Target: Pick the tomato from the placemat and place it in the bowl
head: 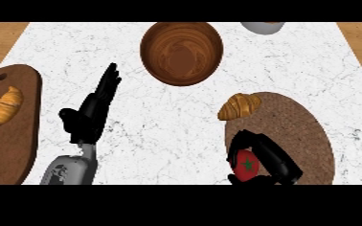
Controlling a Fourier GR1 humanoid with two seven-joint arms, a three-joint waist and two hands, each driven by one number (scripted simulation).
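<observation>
At lower right the right hand (pixel 272 158) curls its fingers (pixel 244 139) round the tomato (pixel 247 165) (green stem showing), over the woven placemat (pixel 304 124). The left hand (pixel 92 110) rests at lower left, fingers straight. The wooden bowl (pixel 182 52) sits upper centre on the white marbled surface (pixel 163 119).

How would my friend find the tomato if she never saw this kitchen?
Look for the round brown woven placemat at the counter's near right. At its near left edge the right hand curls round the tomato. It is the only red thing, with a green star-shaped stem; the croissant on the mat's far edge is golden brown.
</observation>
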